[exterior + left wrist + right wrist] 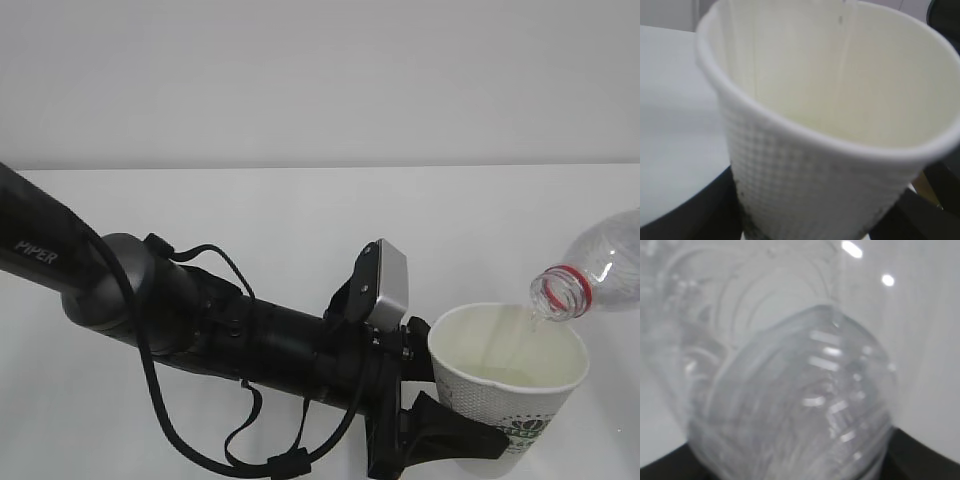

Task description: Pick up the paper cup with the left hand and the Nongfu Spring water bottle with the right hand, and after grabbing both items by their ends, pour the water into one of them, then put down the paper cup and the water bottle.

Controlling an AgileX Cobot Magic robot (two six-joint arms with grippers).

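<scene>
Water (533, 318) streams from tilted Nongfu Spring water bottle (598, 268) into paper cup (505, 392); left pincer (432, 430) grips cup, right pincer (800, 465) grips bottle's base.

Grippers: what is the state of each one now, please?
Left gripper: closed on the paper cup.
Right gripper: out of the exterior view; fingers closed on the water bottle.
</scene>
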